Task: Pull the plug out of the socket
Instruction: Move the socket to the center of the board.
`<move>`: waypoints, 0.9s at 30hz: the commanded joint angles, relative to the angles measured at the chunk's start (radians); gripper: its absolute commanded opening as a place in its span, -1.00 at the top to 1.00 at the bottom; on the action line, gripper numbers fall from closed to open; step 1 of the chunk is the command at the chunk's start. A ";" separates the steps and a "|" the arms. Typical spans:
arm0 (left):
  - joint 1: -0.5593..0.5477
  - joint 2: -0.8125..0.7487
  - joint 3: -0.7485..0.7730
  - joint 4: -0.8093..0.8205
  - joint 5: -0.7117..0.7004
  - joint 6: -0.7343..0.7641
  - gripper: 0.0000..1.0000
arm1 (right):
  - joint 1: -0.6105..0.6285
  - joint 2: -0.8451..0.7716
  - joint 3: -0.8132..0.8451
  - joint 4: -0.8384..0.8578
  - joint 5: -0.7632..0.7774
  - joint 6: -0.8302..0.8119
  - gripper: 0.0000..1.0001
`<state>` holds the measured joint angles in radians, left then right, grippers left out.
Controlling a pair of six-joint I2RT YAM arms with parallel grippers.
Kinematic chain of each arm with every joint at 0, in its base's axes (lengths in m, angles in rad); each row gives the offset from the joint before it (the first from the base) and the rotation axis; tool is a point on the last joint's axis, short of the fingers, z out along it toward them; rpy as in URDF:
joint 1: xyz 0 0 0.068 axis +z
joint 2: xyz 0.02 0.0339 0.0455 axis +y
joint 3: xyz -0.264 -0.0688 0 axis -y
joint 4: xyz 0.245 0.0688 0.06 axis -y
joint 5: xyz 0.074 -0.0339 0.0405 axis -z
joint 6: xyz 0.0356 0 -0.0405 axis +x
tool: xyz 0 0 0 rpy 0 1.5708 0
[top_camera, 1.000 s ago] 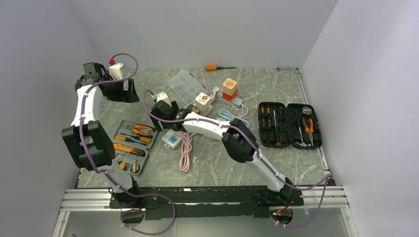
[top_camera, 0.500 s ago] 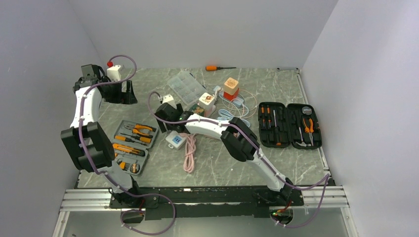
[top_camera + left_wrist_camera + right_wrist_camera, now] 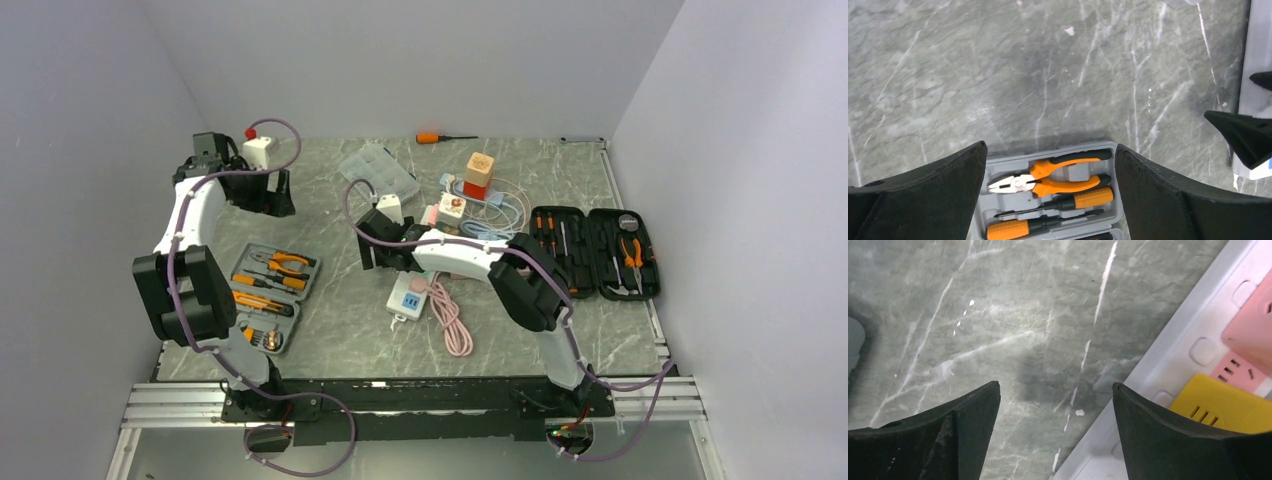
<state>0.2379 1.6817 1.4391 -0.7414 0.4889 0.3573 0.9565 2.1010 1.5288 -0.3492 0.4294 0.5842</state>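
The socket (image 3: pixel 405 297) is a white block with a blue patch, lying on the marble table near the middle. In the right wrist view its white edge (image 3: pixel 1168 340) carries pink and yellow outlet faces. A pink cable (image 3: pixel 450 322) runs from its far right side and coils toward the front. The plug is too small to tell apart there. My right gripper (image 3: pixel 372 258) (image 3: pixel 1055 384) hangs open just left of the socket, with bare table and the block's edge between its fingers. My left gripper (image 3: pixel 268 195) (image 3: pixel 1050 145) is open at the far left, high over the grey tool case.
An open grey tool case (image 3: pixel 265 295) (image 3: pixel 1048 200) with orange pliers and screwdrivers lies front left. A black tool case (image 3: pixel 595 252) is at the right. At the back are a clear plastic box (image 3: pixel 378 170), an orange screwdriver (image 3: pixel 445 137), two cube adapters (image 3: pixel 480 172) and light blue cables (image 3: pixel 500 212).
The socket and its pink cable have slid right and toward the front. My right gripper has followed to the right. My left gripper has shifted slightly right.
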 commanded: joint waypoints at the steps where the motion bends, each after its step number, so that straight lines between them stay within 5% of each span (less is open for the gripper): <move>1: -0.054 0.001 0.004 0.051 -0.016 0.016 -0.99 | -0.083 -0.051 0.038 -0.124 0.005 0.042 -0.73; 12: -0.031 -0.031 -0.037 0.052 0.003 0.017 -0.99 | -0.231 0.358 0.880 -0.257 -0.105 0.082 -0.99; 18: 0.000 -0.043 -0.064 0.052 0.024 0.014 -0.99 | -0.360 0.368 0.778 -0.110 -0.109 0.087 -0.99; 27: 0.003 -0.071 -0.118 0.070 0.040 0.025 -0.99 | -0.430 0.473 0.870 -0.067 -0.174 0.099 -0.99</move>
<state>0.2409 1.6520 1.3224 -0.6952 0.4892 0.3641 0.5201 2.5561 2.3398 -0.4801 0.3122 0.6594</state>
